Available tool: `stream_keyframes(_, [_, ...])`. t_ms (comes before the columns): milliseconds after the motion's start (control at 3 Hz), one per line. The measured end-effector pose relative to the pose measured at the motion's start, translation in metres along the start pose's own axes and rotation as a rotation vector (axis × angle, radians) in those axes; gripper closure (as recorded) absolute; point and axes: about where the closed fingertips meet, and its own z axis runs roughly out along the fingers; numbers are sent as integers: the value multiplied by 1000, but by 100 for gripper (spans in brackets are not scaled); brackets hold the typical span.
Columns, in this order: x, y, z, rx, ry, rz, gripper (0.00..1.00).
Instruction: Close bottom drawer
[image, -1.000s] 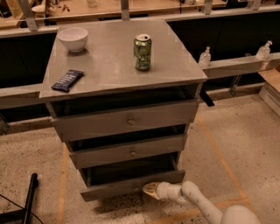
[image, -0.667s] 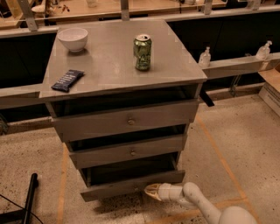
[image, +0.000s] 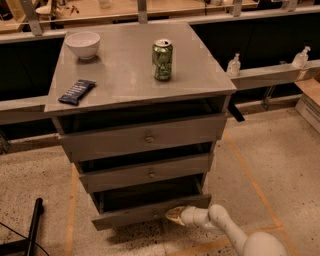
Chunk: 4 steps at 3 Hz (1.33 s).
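The grey cabinet (image: 140, 95) has three drawers, all pulled out a little. The bottom drawer (image: 145, 210) is the lowest, a shallow grey box with a slim front, open by a short way with a dark gap above its front. My gripper (image: 172, 215) is at the end of the white arm (image: 225, 230), low near the floor. Its tip is against the right part of the bottom drawer's front.
On the cabinet top are a white bowl (image: 82, 44), a green can (image: 162, 60) and a dark snack packet (image: 76, 91). A black pole (image: 32, 227) stands at the lower left. Two bottles (image: 233, 65) stand on a ledge behind on the right. Orange tape lines (image: 250, 175) cross the floor.
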Motion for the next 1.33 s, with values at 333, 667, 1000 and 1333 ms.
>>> stream_keyframes(333, [-1, -2, 1, 3, -3, -3, 100])
stream_keyframes(667, [-4, -8, 3, 10, -12, -11, 100])
stream_keyframes(1000, [-4, -8, 3, 10, -12, -12, 100])
stream_keyframes(1333, [-12, -14, 10, 17, -29, -23, 100])
